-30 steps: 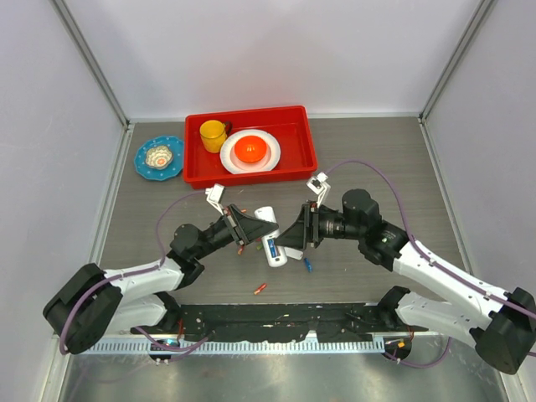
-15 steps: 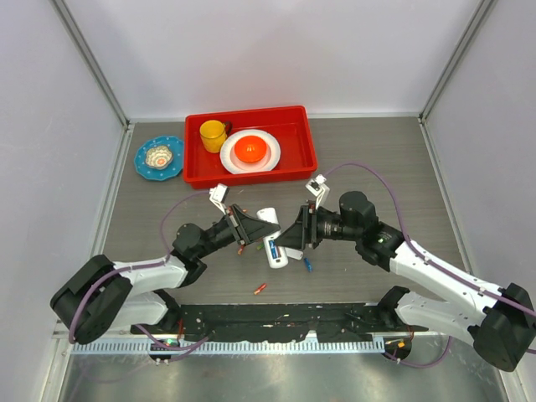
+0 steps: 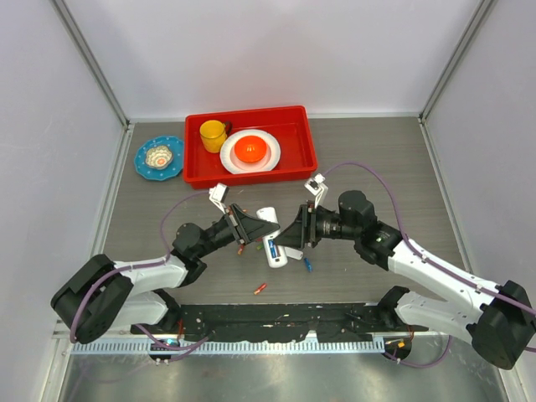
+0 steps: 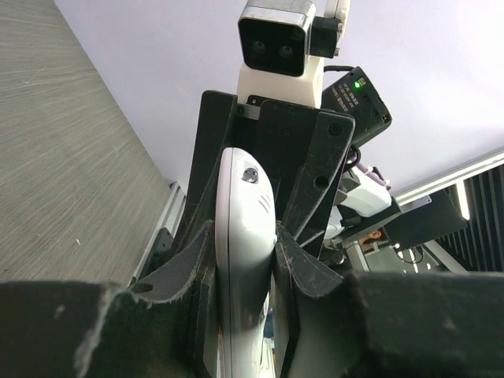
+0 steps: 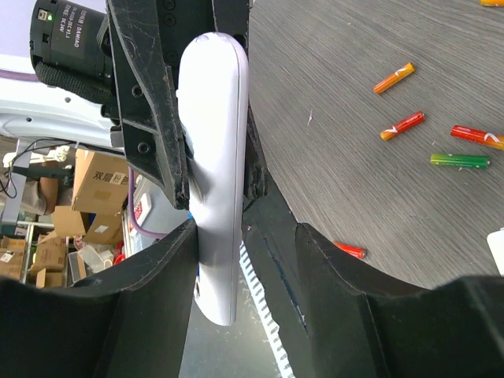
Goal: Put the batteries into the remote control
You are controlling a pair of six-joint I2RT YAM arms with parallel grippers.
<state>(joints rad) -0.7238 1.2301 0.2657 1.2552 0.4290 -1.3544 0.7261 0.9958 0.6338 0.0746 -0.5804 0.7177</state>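
The white remote control [image 3: 270,237] is held above the table's middle, and my left gripper [image 3: 254,229] is shut on it from the left. In the left wrist view both pads press its sides [image 4: 244,236]. My right gripper [image 3: 290,238] straddles the remote's other end [image 5: 214,197]. Its jaws are open: one finger [image 5: 169,260] lies against the remote, while the other finger [image 5: 331,268] stands apart from it. Loose batteries lie on the table: a blue one [image 3: 307,265], a red one [image 3: 260,289], and orange [image 5: 394,78], red-orange [image 5: 402,125], red [image 5: 476,136] and green [image 5: 459,161] ones.
A red tray [image 3: 306,151] at the back holds a yellow cup [image 3: 213,132] and a white plate [image 3: 268,155] with an orange bowl [image 3: 250,150]. A blue dish [image 3: 159,157] sits left of it. Black mat [image 3: 276,318] along the near edge.
The right gripper's jaws have narrowed a little round the remote, and the right arm has crept slightly left. The left gripper keeps its hold unchanged.
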